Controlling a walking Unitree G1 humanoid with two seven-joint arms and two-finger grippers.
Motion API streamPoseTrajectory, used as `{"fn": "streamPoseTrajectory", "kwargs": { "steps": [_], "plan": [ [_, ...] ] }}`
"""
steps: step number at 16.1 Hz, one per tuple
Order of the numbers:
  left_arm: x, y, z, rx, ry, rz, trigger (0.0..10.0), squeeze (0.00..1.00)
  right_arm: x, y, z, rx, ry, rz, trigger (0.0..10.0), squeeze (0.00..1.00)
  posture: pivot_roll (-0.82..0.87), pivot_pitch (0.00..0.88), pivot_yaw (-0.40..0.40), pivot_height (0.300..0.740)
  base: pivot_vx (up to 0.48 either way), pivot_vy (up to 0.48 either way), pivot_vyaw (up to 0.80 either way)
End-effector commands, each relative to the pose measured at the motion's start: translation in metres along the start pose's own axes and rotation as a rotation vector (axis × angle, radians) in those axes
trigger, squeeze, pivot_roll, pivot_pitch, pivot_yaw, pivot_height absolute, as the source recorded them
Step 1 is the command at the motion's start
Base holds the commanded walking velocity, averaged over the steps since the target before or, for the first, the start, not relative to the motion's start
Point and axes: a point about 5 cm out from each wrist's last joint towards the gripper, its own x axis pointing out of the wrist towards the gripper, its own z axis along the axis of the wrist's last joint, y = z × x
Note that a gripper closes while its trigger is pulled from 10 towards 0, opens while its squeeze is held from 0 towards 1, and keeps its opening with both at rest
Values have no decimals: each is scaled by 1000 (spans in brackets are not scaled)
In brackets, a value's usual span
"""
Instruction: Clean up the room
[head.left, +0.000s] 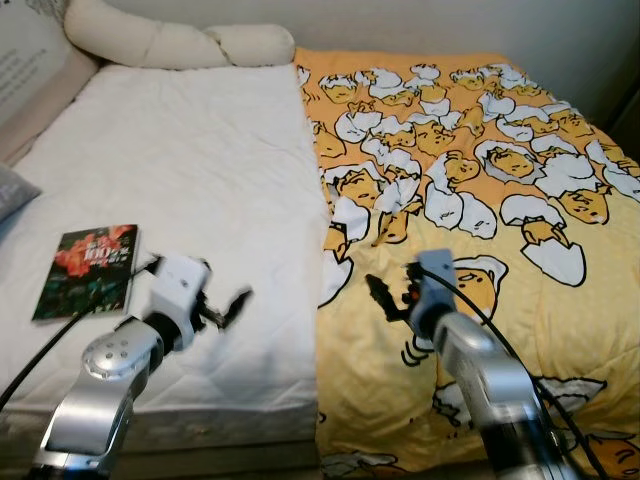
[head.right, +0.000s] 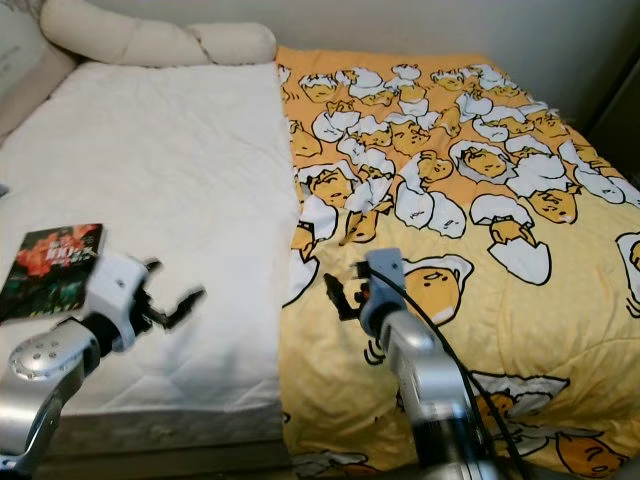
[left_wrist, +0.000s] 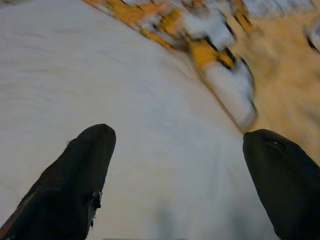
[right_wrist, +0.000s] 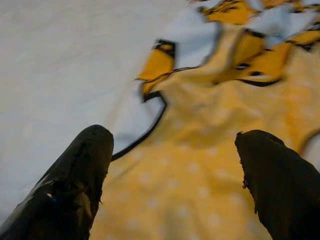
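Note:
A yellow blanket (head.left: 520, 290) printed with egg characters covers the right half of the bed, and its left edge (head.left: 328, 235) lies folded along the bed's middle. The left half is bare white sheet (head.left: 190, 160). A dark book (head.left: 88, 268) with red flowers on its cover lies on the sheet near the front left. My left gripper (head.left: 225, 305) hovers open over the sheet, just right of the book, with nothing in it. My right gripper (head.left: 388, 295) is open and empty just above the blanket, close to its left edge (right_wrist: 150, 135).
A long cream pillow (head.left: 180, 42) lies across the head of the bed. A grey cushion corner (head.left: 10, 192) pokes in at the far left. The mattress front edge (head.left: 230, 425) runs below my left arm.

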Motion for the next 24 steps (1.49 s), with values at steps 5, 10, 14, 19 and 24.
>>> {"fn": "streamPoseTrajectory", "kwargs": {
  "steps": [5, 10, 14, 19, 24],
  "plan": [
    [-7, -1, -3, 52, 98, -144, 10000, 78, 33, 1, -21, -89, 208, 16, 10000, 1000, 203, 0, -13, 740, 0, 0, 0],
    [-30, 5, -4, 65, 141, -134, 10000, 78, 43, 24, -38, -188, 305, 36, 10000, 0, 282, 0, -29, 740, 0, 0, 0],
    [-58, -4, -4, 72, 192, -156, 10000, 78, 35, 24, -65, -247, 400, -26, 10000, 0, 372, 0, -36, 740, 0, 0, 0],
    [-77, -3, 1, 87, 231, -146, 10000, 78, 28, 16, -79, -243, 432, -83, 0, 0, 415, 0, -25, 740, 0, 0, 0],
    [-84, -7, 3, 88, 252, -156, 10000, 75, 23, 3, -82, -280, 444, -122, 0, 0, 428, 0, -13, 740, 0, 0, 0]
  ]
}}
